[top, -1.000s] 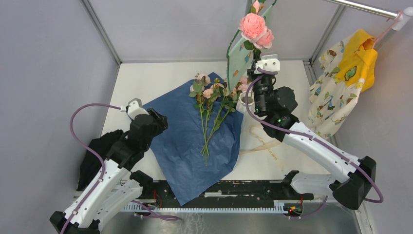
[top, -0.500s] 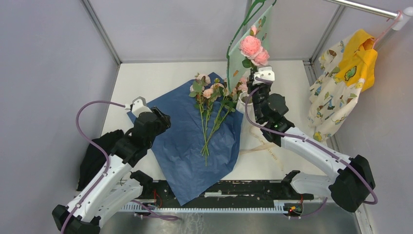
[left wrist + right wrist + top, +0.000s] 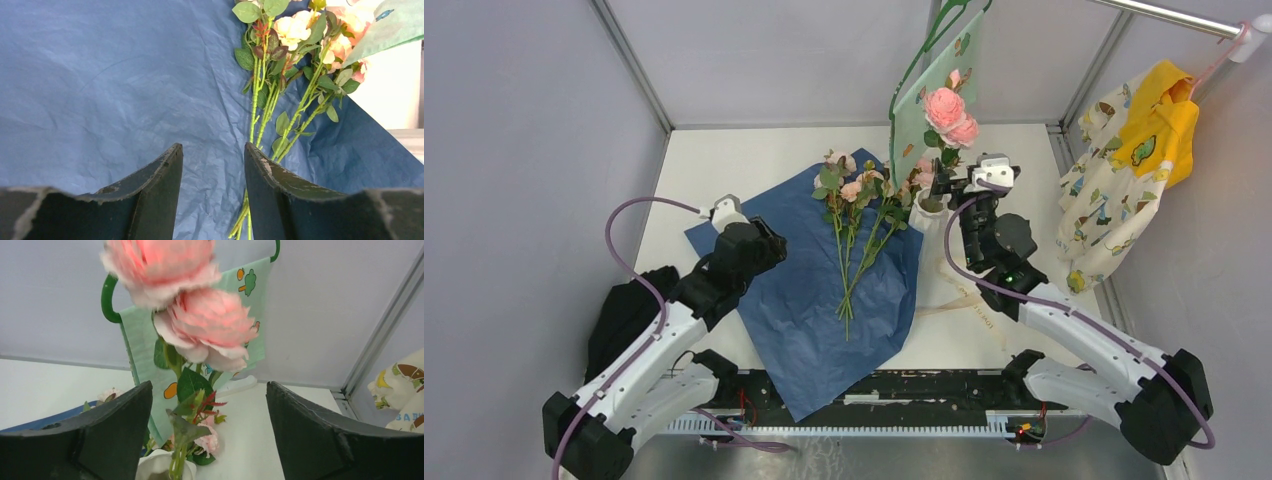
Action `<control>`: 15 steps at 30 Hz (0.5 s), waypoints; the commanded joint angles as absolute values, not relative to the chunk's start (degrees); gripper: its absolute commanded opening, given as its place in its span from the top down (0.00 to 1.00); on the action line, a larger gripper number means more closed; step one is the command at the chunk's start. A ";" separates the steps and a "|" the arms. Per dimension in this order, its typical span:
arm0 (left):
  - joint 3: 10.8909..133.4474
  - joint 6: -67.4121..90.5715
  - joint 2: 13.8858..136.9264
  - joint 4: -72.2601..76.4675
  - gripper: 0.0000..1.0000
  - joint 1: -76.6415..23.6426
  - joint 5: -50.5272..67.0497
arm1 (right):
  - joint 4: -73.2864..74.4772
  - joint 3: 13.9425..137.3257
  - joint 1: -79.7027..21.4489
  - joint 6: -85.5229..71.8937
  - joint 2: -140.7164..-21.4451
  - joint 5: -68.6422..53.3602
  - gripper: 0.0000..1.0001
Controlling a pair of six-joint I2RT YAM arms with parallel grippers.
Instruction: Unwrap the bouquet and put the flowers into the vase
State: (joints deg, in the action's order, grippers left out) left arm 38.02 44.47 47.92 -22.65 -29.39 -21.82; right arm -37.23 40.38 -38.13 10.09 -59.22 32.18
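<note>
The vase (image 3: 927, 214) stands on the pale worktop (image 3: 724, 170) just right of centre in the overhead view, at the right edge of the spread blue paper (image 3: 809, 300). One stem with two big pink roses (image 3: 951, 112) rises upright from its mouth. In the right wrist view the roses (image 3: 205, 327) fill the upper middle and the white vase rim (image 3: 159, 467) sits at the bottom.

The right pincer (image 3: 956, 181) is beside that stem with its jaws wide apart, one on each side and gripping nothing.

The remaining flowers (image 3: 856, 225) lie on the paper, heads toward the top of the frame.

The left pincer (image 3: 759, 243) hovers over the paper's left part, jaws partly apart and empty.

A green patterned cloth (image 3: 921, 105) hangs behind the vase. A yellow and cream garment (image 3: 1129, 170) hangs at the right.
</note>
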 commanded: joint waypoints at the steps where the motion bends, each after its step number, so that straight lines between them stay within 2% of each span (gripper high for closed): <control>1: 38.39 41.73 49.20 -17.27 0.45 -29.45 -19.57 | -34.94 41.35 -37.97 8.34 -54.58 30.96 0.03; 13: 42.15 40.55 56.74 -13.04 0.44 -29.42 -14.36 | -26.72 38.41 -37.96 2.79 -40.58 29.59 0.02; 15: 44.28 40.31 59.34 -12.49 0.44 -29.51 -13.55 | -25.09 38.41 -37.92 1.91 -38.80 27.84 0.04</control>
State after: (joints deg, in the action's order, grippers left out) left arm 38.96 43.00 56.36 -17.34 -29.36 -16.08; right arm -27.40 38.50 -38.13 4.82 -42.13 30.59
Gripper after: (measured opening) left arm 0.554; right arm 0.975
